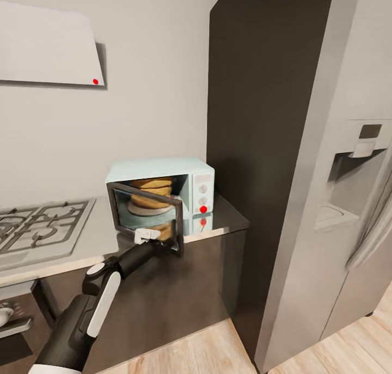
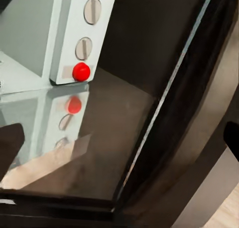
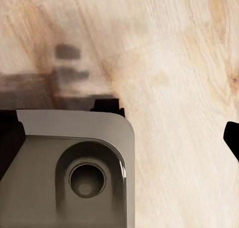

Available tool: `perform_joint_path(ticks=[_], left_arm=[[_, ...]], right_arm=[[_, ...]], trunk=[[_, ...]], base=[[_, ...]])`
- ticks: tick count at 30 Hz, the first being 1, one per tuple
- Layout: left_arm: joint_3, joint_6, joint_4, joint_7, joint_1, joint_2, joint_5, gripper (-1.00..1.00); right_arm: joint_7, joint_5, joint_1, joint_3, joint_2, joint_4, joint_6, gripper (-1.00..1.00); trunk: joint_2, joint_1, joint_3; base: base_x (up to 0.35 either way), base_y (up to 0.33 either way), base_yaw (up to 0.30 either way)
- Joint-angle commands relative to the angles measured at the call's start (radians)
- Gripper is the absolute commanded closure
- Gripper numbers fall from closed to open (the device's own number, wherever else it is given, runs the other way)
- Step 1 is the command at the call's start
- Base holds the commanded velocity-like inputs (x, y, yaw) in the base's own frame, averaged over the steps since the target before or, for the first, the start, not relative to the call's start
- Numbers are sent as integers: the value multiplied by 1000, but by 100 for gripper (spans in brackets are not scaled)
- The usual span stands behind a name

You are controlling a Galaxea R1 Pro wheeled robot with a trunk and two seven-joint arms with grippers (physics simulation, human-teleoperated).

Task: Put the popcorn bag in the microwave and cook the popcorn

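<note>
The pale mint-blue microwave stands at the right end of the grey countertop with its dark glass door swung out toward me. Inside, the tan popcorn bag sits upright on a white turntable. My left gripper reaches to the door's free edge at its lower corner. In the left wrist view its dark fingertips stand wide apart, open, facing the microwave's two knobs and red dot. My right gripper hangs open over the wooden floor.
A gas hob lies left of the microwave under a white range hood. A tall dark panel and a steel fridge stand close on the right. Part of my grey base lies under the right gripper.
</note>
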Motion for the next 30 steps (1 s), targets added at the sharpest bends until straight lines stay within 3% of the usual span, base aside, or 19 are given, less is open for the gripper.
perform_joint_path(ticks=[1, 30], left_arm=[[-1, 9, 0, 2, -1, 0, 9, -100], [-1, -7, 0, 0, -1, -1, 9, -100]], right_arm=[[4, 5, -1, -7, 0, 3, -6, -100], [4, 8, -1, -5, 0, 2, -6, -100]], trunk=[[-1, 1, -1], [-1, 1, -1]], base=[[319, 0, 0], [315, 0, 0]])
